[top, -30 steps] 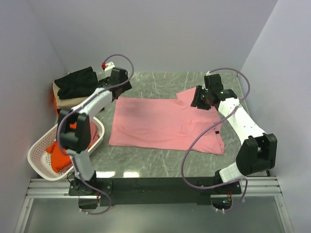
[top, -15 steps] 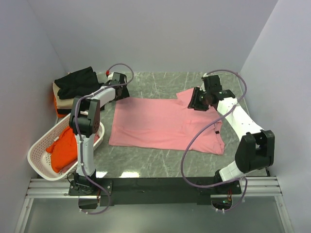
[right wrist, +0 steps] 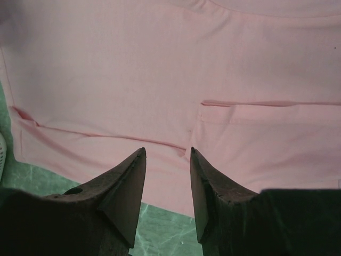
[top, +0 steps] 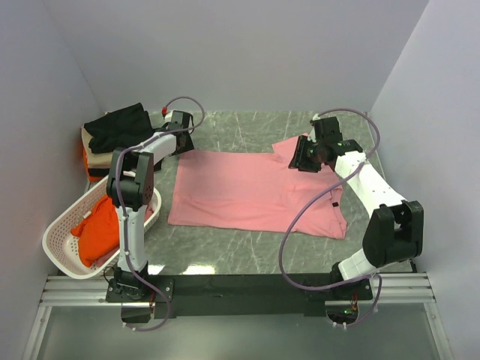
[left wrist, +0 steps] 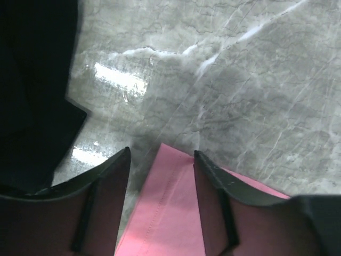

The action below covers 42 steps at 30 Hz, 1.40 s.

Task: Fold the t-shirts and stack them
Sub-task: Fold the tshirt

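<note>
Left gripper [left wrist: 161, 154] advanced, unclenched astride pink t-shirt [left wrist: 165, 213] (wrist view), right gripper [right wrist: 167, 152] seemingly released

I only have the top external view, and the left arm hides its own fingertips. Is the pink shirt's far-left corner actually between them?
Observer: Yes. The left wrist view shows the corner of the pink t-shirt lying flat between the fingers of the left gripper, jaws apart, not yet pinched.
Operator: And the right side?
Observer: In its wrist view the right gripper has its jaws apart above the shirt's near edge, and flat cloth shows through the gap.
</note>
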Each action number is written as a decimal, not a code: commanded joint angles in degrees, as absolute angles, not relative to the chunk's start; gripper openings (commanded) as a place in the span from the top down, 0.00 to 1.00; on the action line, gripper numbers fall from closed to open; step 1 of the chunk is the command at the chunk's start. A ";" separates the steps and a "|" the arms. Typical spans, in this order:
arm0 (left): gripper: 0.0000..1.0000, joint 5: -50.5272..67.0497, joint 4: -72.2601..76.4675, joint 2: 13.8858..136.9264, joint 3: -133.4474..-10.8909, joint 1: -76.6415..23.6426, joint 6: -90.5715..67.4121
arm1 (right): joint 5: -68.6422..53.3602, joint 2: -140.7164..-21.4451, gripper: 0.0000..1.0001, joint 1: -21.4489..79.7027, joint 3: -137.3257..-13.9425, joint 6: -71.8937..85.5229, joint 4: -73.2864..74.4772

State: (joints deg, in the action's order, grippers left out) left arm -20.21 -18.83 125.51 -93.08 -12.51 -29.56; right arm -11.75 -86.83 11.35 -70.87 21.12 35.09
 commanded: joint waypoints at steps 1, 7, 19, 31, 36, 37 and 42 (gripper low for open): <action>0.46 -18.63 -17.58 125.86 -94.04 -12.48 -29.18 | -12.30 -86.05 0.54 10.99 -70.75 20.39 33.05; 0.64 -19.16 -18.81 126.91 -95.62 -12.48 -29.09 | -12.22 -88.24 0.54 10.63 -73.03 19.69 33.75; 0.82 -19.16 -18.98 127.71 -95.63 -12.48 -28.92 | -12.66 -107.65 0.54 4.84 -94.82 15.74 36.65; 0.99 -18.81 -18.63 125.25 -92.99 -12.48 -29.00 | -9.32 -132.53 0.54 0.79 -125.57 13.54 42.80; 0.99 -18.90 -18.54 124.19 -92.11 -12.66 -28.83 | -4.93 -139.47 0.54 0.18 -131.83 12.83 42.90; 0.99 -18.90 -18.72 124.10 -92.11 -12.57 -28.83 | -4.66 -140.00 0.53 0.26 -132.62 12.40 42.63; 1.00 -18.37 -18.90 123.58 -92.55 -12.57 -28.92 | -2.73 -142.82 0.52 0.18 -134.38 11.87 41.49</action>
